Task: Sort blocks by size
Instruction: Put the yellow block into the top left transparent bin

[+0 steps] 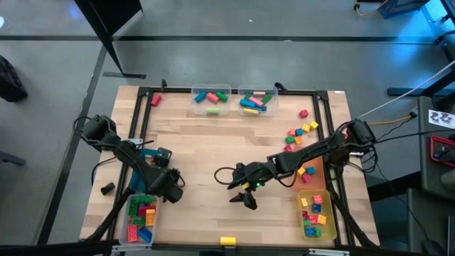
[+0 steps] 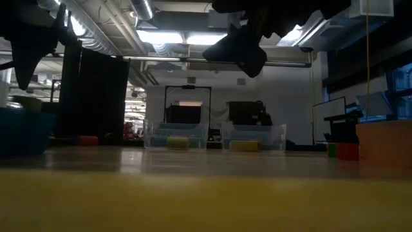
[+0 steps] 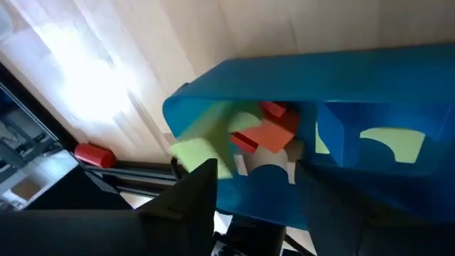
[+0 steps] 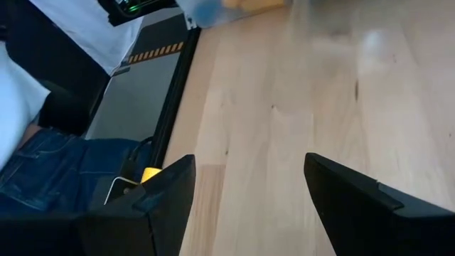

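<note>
Blue plastic fills the left wrist view: the left gripper hangs right over the top edge of the blue bin midway along the table's left edge, fingers parted with nothing between them, and red, green and pale blocks piled just below. It looks like a drop into that bin, so the sound move is to lift straight up, clear of the rim, without nudging the bin. Over mid-table the right gripper hovers above bare wood, jaws spread wide and empty. Loose blocks wait by the right edge, others in the yellow bin and the two clear bins at the far side. Next pick should take one block, squarely.
</note>
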Tool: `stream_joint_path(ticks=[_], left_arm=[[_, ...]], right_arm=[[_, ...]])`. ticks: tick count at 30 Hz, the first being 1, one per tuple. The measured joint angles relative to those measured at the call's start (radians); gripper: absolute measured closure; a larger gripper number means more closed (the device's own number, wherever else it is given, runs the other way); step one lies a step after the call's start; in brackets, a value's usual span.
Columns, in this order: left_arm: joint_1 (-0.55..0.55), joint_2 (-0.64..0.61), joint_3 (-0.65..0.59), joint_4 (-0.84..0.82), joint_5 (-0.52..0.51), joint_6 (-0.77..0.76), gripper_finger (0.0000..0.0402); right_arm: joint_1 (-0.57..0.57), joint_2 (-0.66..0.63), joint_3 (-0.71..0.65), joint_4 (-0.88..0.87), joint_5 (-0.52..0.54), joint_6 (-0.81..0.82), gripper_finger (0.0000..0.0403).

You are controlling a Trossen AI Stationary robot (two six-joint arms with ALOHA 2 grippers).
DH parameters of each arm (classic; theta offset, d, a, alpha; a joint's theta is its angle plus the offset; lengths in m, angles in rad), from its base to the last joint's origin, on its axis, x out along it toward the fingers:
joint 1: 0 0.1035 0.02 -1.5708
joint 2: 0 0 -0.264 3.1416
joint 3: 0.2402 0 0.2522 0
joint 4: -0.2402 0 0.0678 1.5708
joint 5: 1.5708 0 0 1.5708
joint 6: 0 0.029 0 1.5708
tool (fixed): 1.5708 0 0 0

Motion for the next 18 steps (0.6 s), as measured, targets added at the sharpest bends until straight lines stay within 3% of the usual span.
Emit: stream_joint_path(ticks=[6,9,18], left_arm=[[0.009,0.0,0.029,0.026,-0.009,-0.007,0.0235],[0.018,0.0,0.066,0.121,-0.014,-0.007,0.0241],[0.026,0.0,0.105,0.712,-0.013,0.152,0.0249]], right_arm=[[0.004,0.0,0.0,-0.015,0.017,0.0,0.0139],[0.004,0.0,0.0,-0.044,0.017,0.0,0.0139],[0.018,0.0,0.0,-0.098,0.018,0.041,0.0139]])
